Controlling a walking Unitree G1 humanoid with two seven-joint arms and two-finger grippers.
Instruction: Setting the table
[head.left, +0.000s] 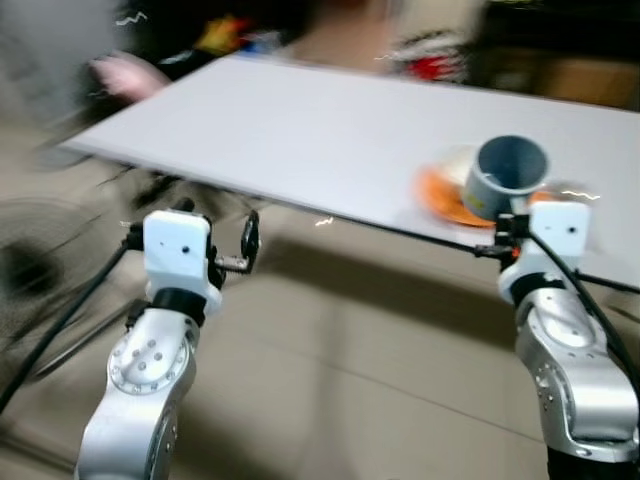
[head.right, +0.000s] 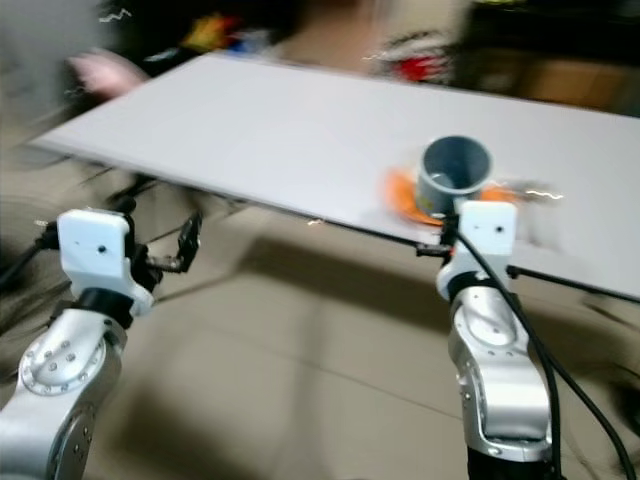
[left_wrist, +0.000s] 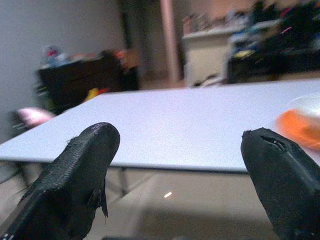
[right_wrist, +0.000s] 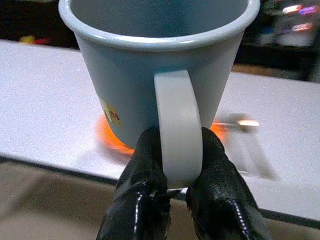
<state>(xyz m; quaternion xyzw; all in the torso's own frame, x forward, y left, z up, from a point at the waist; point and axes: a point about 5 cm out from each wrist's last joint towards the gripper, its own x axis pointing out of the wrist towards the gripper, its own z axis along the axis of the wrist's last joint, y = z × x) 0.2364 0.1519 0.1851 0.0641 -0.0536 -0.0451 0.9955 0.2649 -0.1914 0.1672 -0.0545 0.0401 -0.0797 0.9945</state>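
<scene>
My right gripper (right_wrist: 176, 172) is shut on the handle of a grey-blue mug (head.left: 507, 176), held upright over the near edge of a long white table (head.left: 300, 130). Behind the mug lies an orange plate (head.left: 447, 196) on the table, with what looks like a spoon (right_wrist: 240, 122) beside it. The mug (right_wrist: 160, 65) has a small yellow sticker on its side. My left gripper (left_wrist: 182, 175) stands open with nothing between its fingers, raised in front of the table's near edge at the left.
The picture is blurred. A pink object (head.left: 125, 75) sits past the table's far left corner. Dark furniture and shelves with clutter (left_wrist: 80, 75) line the back of the room. Beige floor (head.left: 350, 350) lies between me and the table.
</scene>
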